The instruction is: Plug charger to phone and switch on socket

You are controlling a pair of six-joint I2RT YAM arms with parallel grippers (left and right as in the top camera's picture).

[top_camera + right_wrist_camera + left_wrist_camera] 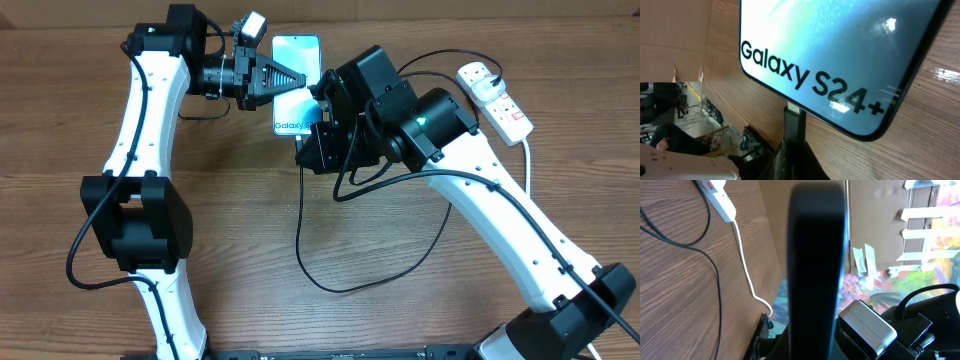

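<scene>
The phone (296, 62) is held up in the air above the back of the table, its blue-teal screen lit with "Galaxy" text. My left gripper (300, 78) comes in from the left and is shut on the phone, whose dark edge (817, 265) fills the left wrist view. My right gripper (312, 138) is shut on the plug tip (795, 120) of the charger, and the tip touches the phone's (840, 45) bottom edge. The charger's thin black cable (330, 285) loops over the table. The white socket (495, 97) lies at the back right with red switches and a black plug (478, 72) in it.
The socket's thick white cord (527, 150) runs down along my right arm. In the left wrist view the socket (715, 192), its white cord (746, 270) and the black cable (715, 275) lie to the left of the phone. Bare wooden table (250, 230) spans the front.
</scene>
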